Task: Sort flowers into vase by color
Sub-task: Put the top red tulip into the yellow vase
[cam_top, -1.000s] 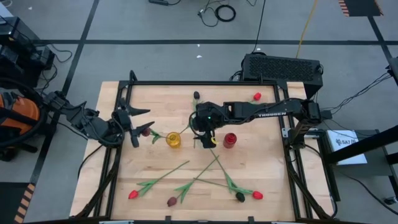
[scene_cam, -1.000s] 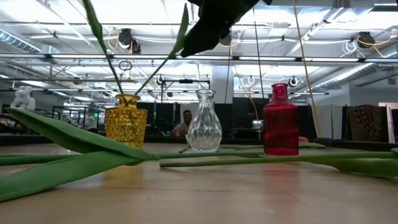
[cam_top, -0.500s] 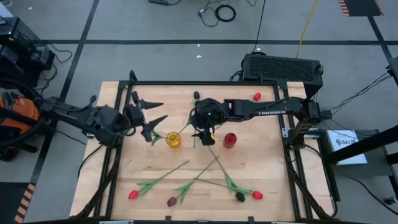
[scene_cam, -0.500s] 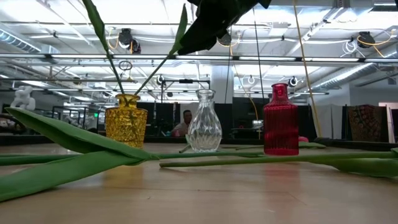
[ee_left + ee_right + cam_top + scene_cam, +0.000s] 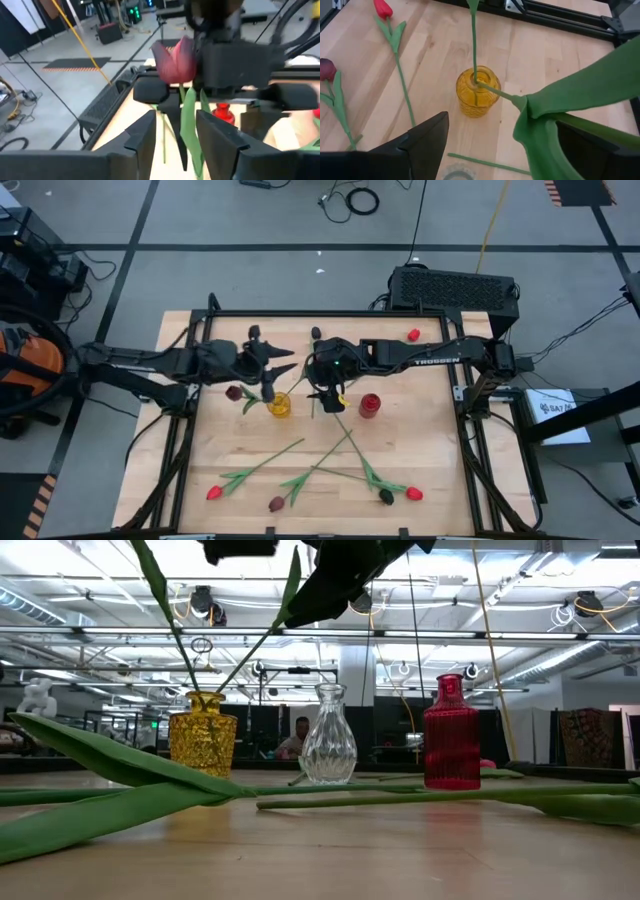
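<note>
Yellow [image 5: 280, 405], clear [image 5: 328, 735] and red [image 5: 370, 405] vases stand mid-table. Two tulips stand in the yellow vase [image 5: 477, 92]. One maroon head [image 5: 233, 392] leans left. The other, dark maroon [image 5: 175, 60], leans toward the far right. My left gripper [image 5: 175, 117] is open just below that head, with the thin stem [image 5: 164, 137] and a leaf [image 5: 190, 122] between its fingers. My right gripper [image 5: 502, 122] hangs open above the clear vase, and that tulip's big leaf [image 5: 570, 100] crosses its gap. Several tulips [image 5: 300, 475] lie flat near the front edge. My left gripper comes in level from the table's left, its fingers [image 5: 142, 135] on either side of the upright stem; I cannot tell whether they touch it. My right gripper slants down from the right; I cannot tell whether its fingers [image 5: 420, 145] touch the leaf lying between them.
The two grippers stand close together over the yellow and clear vases [image 5: 300, 375]. A red tulip head [image 5: 413, 335] shows near the far edge. A black frame [image 5: 200, 430] runs around the wooden table. Bare wood lies at the table's left and right sides.
My left gripper has swung from the table's left edge toward the right, up to the leaning tulip above the yellow vase, and its fingers stand closer together than before. My right gripper and the flowers have stayed where they were.
</note>
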{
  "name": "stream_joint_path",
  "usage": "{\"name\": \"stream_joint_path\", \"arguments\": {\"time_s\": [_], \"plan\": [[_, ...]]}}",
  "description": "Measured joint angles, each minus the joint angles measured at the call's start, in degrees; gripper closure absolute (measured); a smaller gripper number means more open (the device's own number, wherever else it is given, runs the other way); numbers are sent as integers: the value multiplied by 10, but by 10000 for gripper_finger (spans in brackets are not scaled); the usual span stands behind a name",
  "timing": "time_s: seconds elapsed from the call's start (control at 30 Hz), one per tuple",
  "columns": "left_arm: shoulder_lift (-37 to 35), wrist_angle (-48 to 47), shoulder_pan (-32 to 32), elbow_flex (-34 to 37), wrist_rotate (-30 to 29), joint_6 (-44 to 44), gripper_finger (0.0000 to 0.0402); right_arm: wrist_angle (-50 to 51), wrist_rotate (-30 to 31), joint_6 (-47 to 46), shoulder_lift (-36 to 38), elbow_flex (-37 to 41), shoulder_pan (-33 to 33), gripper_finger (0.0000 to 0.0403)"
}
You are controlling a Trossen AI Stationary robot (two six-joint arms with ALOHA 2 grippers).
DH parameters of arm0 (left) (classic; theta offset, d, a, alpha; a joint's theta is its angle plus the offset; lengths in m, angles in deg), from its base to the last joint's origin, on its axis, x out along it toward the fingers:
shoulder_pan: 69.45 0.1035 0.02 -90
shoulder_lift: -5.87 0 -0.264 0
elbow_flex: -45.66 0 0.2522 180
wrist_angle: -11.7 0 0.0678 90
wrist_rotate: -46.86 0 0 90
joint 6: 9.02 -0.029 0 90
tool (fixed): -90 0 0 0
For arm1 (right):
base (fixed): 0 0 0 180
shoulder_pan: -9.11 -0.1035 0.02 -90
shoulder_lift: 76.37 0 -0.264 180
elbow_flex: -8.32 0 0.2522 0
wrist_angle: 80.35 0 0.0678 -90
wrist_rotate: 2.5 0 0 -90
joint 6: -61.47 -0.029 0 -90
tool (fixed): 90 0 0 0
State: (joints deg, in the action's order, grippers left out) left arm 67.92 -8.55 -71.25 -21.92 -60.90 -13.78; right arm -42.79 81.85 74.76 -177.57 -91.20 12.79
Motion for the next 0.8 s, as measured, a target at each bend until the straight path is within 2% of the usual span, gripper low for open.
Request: {"name": "stream_joint_path", "arguments": {"time_s": [0.2, 0.4, 0.57, 0.8], "plan": [[31, 11, 0, 0, 6, 15, 263, 3, 0, 6, 0, 0, 0, 90], [49, 2, 2, 0, 27, 41, 231, 3, 0, 11, 0, 0, 0, 90], [58, -70, 2, 1, 42, 73, 199, -2, 1, 13, 0, 0, 0, 90], [67, -59, 3, 12, 46, 85, 186, -1, 0, 23, 0, 0, 0, 90]]}}
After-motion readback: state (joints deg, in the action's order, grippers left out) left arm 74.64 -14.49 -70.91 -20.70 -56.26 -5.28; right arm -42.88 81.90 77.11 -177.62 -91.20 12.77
